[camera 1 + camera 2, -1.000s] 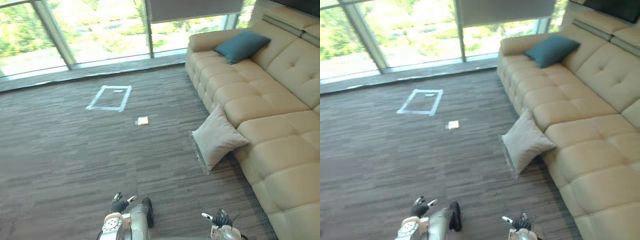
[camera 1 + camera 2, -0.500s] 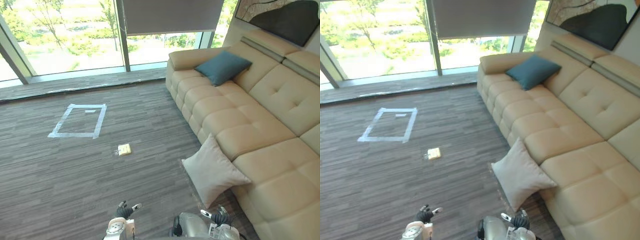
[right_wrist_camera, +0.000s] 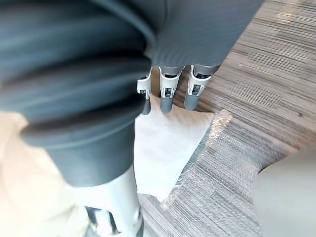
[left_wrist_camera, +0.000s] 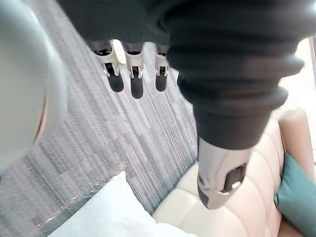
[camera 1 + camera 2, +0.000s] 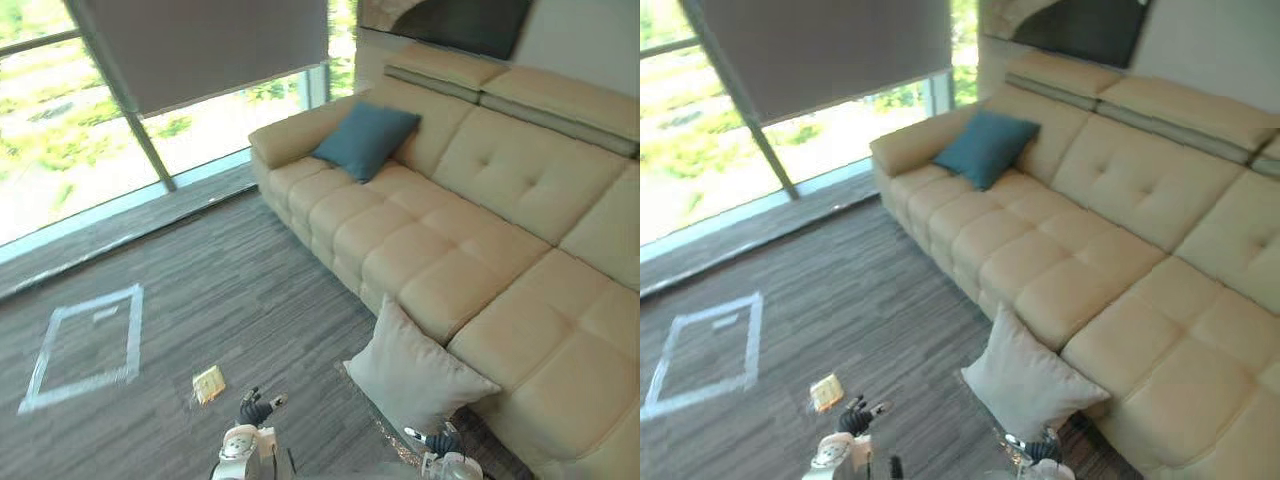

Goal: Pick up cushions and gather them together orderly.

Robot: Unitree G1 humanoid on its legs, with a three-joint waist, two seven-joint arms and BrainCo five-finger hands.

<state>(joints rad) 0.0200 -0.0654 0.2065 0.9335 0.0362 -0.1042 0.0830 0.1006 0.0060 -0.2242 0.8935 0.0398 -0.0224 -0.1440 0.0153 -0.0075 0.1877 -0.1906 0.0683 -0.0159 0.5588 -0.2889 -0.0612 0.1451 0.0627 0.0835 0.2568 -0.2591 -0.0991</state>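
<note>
A pale grey cushion (image 5: 415, 375) leans on the floor against the front of the beige sofa (image 5: 470, 250). A teal cushion (image 5: 365, 138) rests on the sofa's far end by the armrest. My left hand (image 5: 255, 410) hangs low near the bottom edge, well left of the grey cushion. My right hand (image 5: 435, 442) hangs just below that cushion. In the wrist views both hands (image 4: 131, 74) (image 3: 168, 91) hold nothing, their fingers straight. The grey cushion (image 3: 165, 148) lies beyond the right hand's fingers, not touched.
A small yellow tag (image 5: 208, 384) lies on the carpet left of my hands. A taped rectangle (image 5: 85, 345) marks the floor further left. Large windows with a lowered blind (image 5: 200, 45) run along the far side.
The whole view has swung right and tilted up, so the sofa now fills more of the picture and the grey cushion sits nearer my right hand. Both hands stay hanging low.
</note>
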